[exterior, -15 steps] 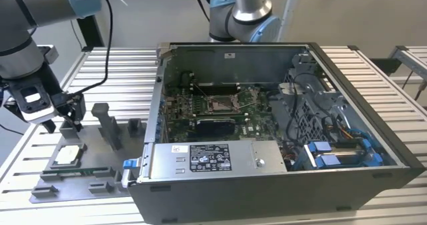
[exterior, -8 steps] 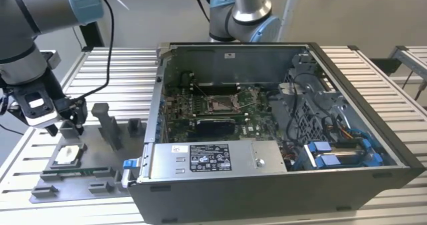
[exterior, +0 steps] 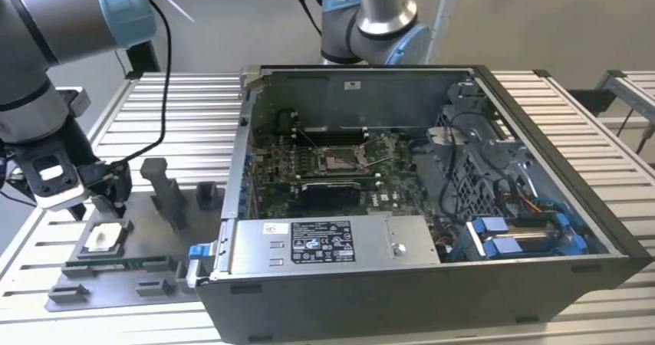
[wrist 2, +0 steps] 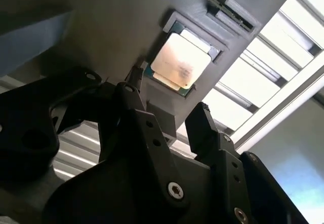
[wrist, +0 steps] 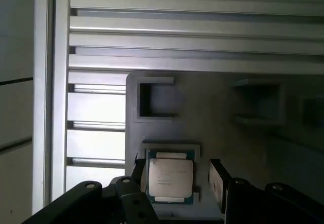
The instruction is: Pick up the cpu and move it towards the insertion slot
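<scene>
Tool (exterior: 87,205) is at the exterior view's left, over the grey fixture plate (exterior: 153,280) on the slatted tabletop (exterior: 184,115). Its jaws are spread apart and hold nothing.

In both wrist views the two fingers (wrist: 218,182) stand one on either side of the cpu (wrist: 169,178). A gap shows on each side and no contact is seen. How high the tips are above the chip: cannot tell.

The cpu lies flat, silver face up, in its square recess in the plate, with a greenish rim showing round the edge. The recess edge nearest the tool is not hidden behind the tool's black body, which blocks the near part of both wrist views.

A memory stick (exterior: 118,264) lies along the plate just beside the cpu. Only a thin green strip of it can be made out.

The insertion slot (exterior: 343,159) is inside the open computer case (exterior: 409,299), well apart from the cpu, toward the exterior view's right. Its silver frame is visible; the lever position is too small to tell.

The arm (exterior: 41,54) is cut off at the exterior view's upper left corner.
</scene>
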